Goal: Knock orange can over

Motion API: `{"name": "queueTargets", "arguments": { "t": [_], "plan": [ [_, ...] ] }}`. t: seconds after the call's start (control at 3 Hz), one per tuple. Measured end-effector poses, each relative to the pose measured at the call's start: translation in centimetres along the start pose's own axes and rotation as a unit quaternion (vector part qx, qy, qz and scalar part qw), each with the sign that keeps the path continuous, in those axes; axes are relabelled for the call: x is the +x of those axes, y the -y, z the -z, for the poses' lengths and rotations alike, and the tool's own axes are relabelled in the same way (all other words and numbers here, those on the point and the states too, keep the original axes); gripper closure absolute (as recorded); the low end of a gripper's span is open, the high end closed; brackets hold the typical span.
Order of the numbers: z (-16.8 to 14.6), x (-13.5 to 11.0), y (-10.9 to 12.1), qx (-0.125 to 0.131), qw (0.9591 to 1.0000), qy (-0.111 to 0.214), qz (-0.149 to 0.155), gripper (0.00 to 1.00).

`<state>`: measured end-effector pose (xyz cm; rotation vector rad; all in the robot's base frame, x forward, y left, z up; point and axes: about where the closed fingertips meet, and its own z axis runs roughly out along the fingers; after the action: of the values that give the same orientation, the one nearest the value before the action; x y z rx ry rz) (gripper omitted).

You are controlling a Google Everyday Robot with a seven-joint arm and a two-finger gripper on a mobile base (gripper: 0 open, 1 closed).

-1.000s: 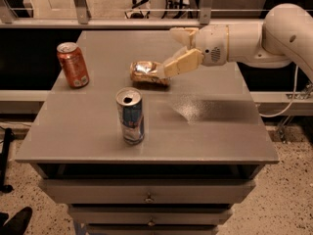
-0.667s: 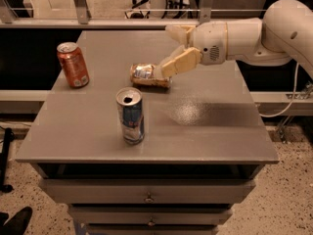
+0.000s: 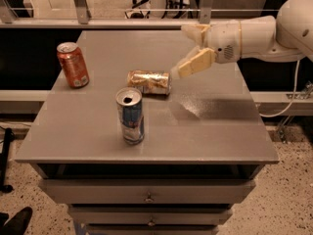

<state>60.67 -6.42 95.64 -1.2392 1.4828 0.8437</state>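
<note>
The orange can (image 3: pixel 149 82), golden-amber with pale markings, lies on its side near the middle of the grey table (image 3: pixel 215 131), its silver top pointing right. My gripper (image 3: pixel 188 50) hovers just right of the can and slightly above it, open and empty. Its lower finger (image 3: pixel 195 63) ends a small gap from the can's end, and its upper finger (image 3: pixel 194 31) is higher and farther back. The white arm reaches in from the right edge.
A deeper red-orange can (image 3: pixel 72 64) stands upright at the table's left side. A taller blue-and-silver can (image 3: pixel 130 115) stands upright in front of the fallen can. Drawers sit below the tabletop. A railing runs behind the table.
My gripper has drawn back to the right, off the orange can it was touching. The can lies on its side, settled slightly toward the front. The other two cans have not moved.
</note>
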Motion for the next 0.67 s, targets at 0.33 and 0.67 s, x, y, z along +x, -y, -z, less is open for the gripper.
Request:
{"name": "queueTargets", "arguments": {
  "t": [0.33, 0.67],
  "plan": [
    [2.8, 1.5, 2.7, 0.025, 0.9993, -0.024, 0.011, 0.00],
    [5.5, 1.9, 4.7, 0.046, 0.9976, -0.045, 0.024, 0.00]
  ]
}}
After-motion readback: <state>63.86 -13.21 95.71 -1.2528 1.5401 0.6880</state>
